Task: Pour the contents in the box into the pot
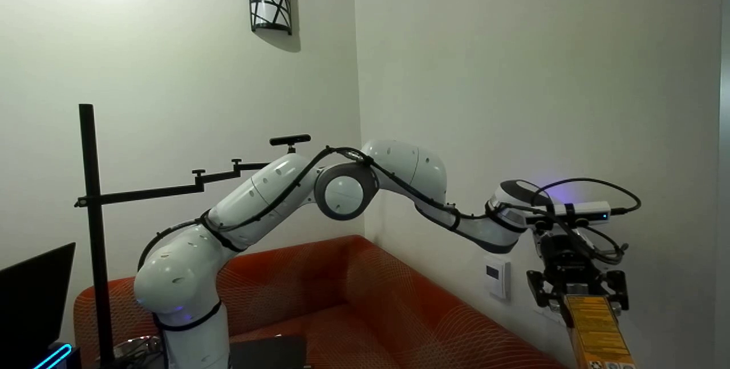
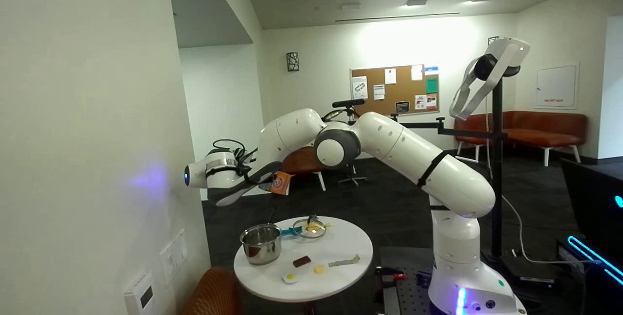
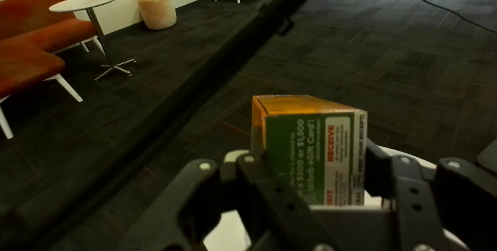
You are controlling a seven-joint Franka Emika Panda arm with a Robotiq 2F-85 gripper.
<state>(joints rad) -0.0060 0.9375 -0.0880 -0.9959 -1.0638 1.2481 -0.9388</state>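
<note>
My gripper point(image 3: 315, 154) is shut on the box point(image 3: 310, 158), its fingers against two opposite sides. In the wrist view the box turns a green printed face to the camera, with orange sides beyond. An exterior view shows the box point(image 1: 599, 332) pointing down and slightly tilted below the gripper point(image 1: 590, 307), cut off by the lower picture edge. The steel pot point(image 2: 261, 244) stands on a round white table, with the box point(image 2: 280, 183) held well above table height. There the forearm hides the fingers. Whether the box is directly over the pot I cannot tell.
On the white table point(image 2: 331, 288) lie a glass lid point(image 2: 310, 230), a teal-handled thing point(image 2: 291, 231), a brown block point(image 2: 302, 261), a yellow piece point(image 2: 319, 269), an egg-like piece point(image 2: 290, 278) and a wrapper point(image 2: 344, 261). A wall point(image 2: 146, 135) stands close to the wrist.
</note>
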